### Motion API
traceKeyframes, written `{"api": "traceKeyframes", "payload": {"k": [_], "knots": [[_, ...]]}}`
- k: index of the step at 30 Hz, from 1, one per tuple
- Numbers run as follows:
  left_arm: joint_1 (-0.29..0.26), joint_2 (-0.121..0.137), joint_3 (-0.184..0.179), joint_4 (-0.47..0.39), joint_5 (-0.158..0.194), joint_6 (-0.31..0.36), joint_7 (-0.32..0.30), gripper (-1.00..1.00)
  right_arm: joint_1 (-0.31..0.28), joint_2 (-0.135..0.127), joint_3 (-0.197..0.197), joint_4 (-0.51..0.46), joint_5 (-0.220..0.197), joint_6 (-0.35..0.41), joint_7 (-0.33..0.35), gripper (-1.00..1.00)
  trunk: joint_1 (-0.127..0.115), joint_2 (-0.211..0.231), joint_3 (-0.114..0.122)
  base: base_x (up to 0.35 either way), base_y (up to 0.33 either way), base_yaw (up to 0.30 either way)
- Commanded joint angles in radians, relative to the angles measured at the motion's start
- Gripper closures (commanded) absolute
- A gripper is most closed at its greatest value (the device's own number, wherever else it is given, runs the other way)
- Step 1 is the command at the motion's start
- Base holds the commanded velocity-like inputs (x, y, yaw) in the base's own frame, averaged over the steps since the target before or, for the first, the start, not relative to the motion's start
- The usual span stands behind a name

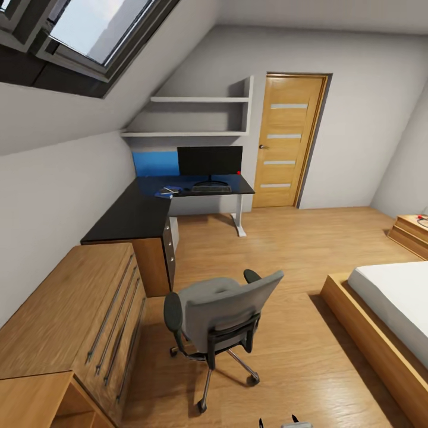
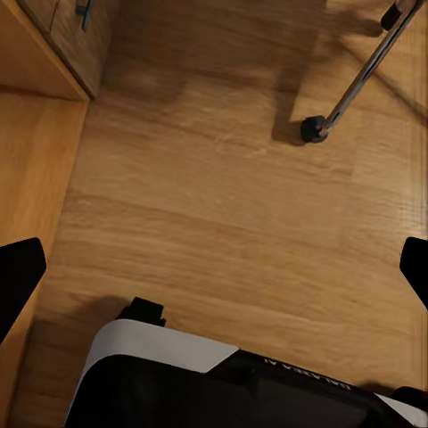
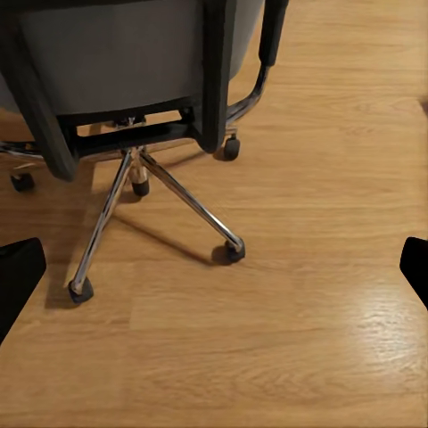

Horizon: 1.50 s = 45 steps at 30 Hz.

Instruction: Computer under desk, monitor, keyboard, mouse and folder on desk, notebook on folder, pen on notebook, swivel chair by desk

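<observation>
The grey swivel chair [image 1: 221, 309] stands on the oak floor in front of me, its back towards me and its seat bare; its chrome base [image 3: 147, 192] lies close ahead of my right gripper [image 3: 214, 272], which is open. My left gripper [image 2: 214, 267] is open over bare floor near one castor [image 2: 312, 129]. Far off, the black L-shaped desk [image 1: 134, 214] carries the monitor [image 1: 209, 161], the keyboard [image 1: 211, 188], a small dark mouse [image 1: 186, 189] and a blue folder [image 1: 167, 192] with something pale on it. The computer is out of view; notebook and pen are too small to tell.
Low oak cabinets [image 1: 65, 315] line the left wall, their corner [image 2: 45, 53] near my left gripper. A bed [image 1: 392, 303] in an oak frame fills the right. An oak door [image 1: 289, 139] stands beyond the desk. My white and black base [image 2: 223, 383] is below.
</observation>
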Motion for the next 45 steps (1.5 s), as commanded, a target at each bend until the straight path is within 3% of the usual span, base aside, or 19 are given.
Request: {"api": "traceKeyframes", "payload": {"k": [1, 45], "knots": [[-0.001, -0.001, -0.009, 0.0, 0.006, -0.003, 0.007, -1.0, -0.001, 0.0, 0.008, 0.0, 0.0, -0.001, -0.009, -1.0, 0.004, -0.009, -0.005, 0.0, 0.0, -0.005], [-0.001, -0.005, -0.002, 0.003, 0.014, 0.001, 0.017, -1.0, -0.001, 0.0, 0.008, 0.001, -0.001, 0.001, -0.009, -1.0, 0.173, -0.317, -0.143, 0.0, 0.0, -0.003]]}}
